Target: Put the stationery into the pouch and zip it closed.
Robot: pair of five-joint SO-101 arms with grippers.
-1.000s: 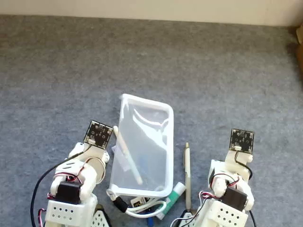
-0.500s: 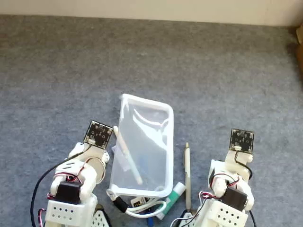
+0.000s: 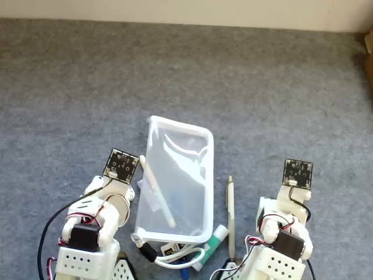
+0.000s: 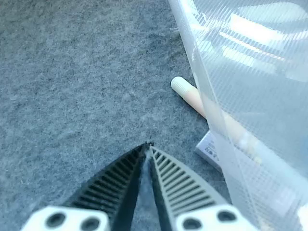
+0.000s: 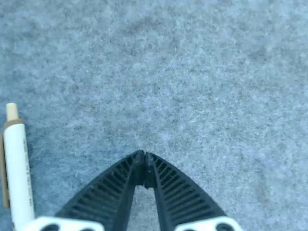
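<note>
Both clenched and empty: left gripper (image 4: pixel 147 147) has the pouch (image 4: pixel 250 96) just beside it, right gripper (image 5: pixel 143 156) has the white pen (image 5: pixel 17 163) close alongside on its pouch side, so open your right jaws first, then straddle the barrel mid-length, or it will likely roll.

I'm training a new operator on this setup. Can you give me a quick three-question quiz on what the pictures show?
1. True or false: the left hand grips the pouch.
2. What lies on the carpet between the pouch and the right hand? A) pen B) scissors C) ruler
3. Fill in: the right hand is ___ (open/shut).
Key: 1 false; 2 A; 3 shut.
</note>
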